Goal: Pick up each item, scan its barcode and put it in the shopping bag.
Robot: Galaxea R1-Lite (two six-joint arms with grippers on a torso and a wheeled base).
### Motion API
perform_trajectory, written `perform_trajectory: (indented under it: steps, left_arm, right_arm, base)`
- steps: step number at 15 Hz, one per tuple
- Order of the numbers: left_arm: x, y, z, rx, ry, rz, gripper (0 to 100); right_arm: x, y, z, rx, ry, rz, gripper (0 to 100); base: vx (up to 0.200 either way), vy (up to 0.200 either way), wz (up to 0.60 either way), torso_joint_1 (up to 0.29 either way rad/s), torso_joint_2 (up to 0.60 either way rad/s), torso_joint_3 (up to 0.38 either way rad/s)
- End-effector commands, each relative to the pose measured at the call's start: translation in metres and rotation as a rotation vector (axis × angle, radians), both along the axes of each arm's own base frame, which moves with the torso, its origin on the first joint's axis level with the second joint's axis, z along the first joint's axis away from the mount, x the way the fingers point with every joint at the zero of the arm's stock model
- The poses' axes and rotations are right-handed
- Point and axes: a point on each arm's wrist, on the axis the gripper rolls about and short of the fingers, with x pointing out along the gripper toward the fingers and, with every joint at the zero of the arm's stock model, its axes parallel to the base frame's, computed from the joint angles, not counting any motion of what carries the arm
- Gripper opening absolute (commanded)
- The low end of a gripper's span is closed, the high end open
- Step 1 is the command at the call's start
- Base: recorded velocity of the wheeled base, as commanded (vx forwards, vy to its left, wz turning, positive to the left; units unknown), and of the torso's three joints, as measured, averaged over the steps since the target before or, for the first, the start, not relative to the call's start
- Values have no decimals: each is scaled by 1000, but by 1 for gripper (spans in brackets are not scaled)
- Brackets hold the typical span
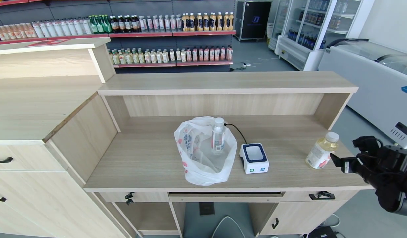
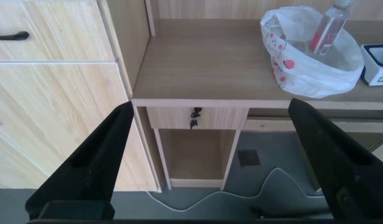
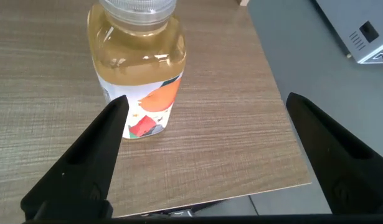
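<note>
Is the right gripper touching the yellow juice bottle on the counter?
Cannot tell. In the right wrist view one finger of the right gripper overlaps the juice bottle, and the head view shows no plain gap.

Under me the counter (image 3: 228, 143) is matt wood-grain; the bottle (image 3: 138, 68) shines, clear smooth plastic; the shopping bag (image 1: 190, 172) is thin, crinkled, glossy film; my right fingers (image 3: 85, 168) matt black.

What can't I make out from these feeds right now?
Yellow bottle barcode: not seen; label's other side turned away, head and right wrist views.
Its cap: cut by the right wrist view's edge.
Shopping bag bottom: hidden by its crumpled walls, head view.
Scanner: cut by the left wrist view's edge.
</note>
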Motion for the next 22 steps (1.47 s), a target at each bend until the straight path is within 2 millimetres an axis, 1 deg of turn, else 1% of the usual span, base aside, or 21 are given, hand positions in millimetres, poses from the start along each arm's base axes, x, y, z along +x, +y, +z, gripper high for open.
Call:
perform_trajectory:
  steps: [1, 2, 3, 5, 8, 11, 14, 18, 22]
  left_arm:
    - [0, 0, 0, 0, -2, 0, 100]
    - [0, 0, 0, 0, -1, 0, 100]
    - [0, 0, 0, 0, -1, 0, 100]
    - [0, 0, 0, 0, -1, 0, 100]
    - [0, 0, 0, 0, -1, 0, 100]
    - [0, 0, 0, 0, -1, 0, 100]
    - [0, 0, 0, 0, -1, 0, 100]
    - [0, 0, 0, 0, -1, 0, 100]
    - [0, 0, 0, 0, -1, 0, 100]
  right_arm:
    - [7, 2, -9, 3, 11, 16, 100]
    - [8, 2, -10, 3, 9, 18, 100]
    - [15, 3, -11, -11, -3, 59, 100]
    - [21, 5, -13, -14, -9, 74, 100]
    - [30, 11, -22, -12, -5, 97, 100]
    - [37, 14, -32, -7, 3, 109, 100]
    - [51, 16, -36, -11, -21, 138, 100]
    - [73, 13, -41, -16, -41, 159, 100]
    - [89, 11, -49, -22, -54, 175, 100]
  base:
    - [0, 0, 0, 0, 0, 0]
    - [0, 0, 0, 0, 0, 0]
    - [0, 0, 0, 0, 0, 0]
    - [0, 0, 0, 0, 0, 0]
    - [0, 0, 0, 0, 0, 0]
    - [0, 0, 0, 0, 0, 0]
    - [0, 0, 0, 0, 0, 0]
    - [0, 0, 0, 0, 0, 0]
    - [0, 0, 0, 0, 0, 0]
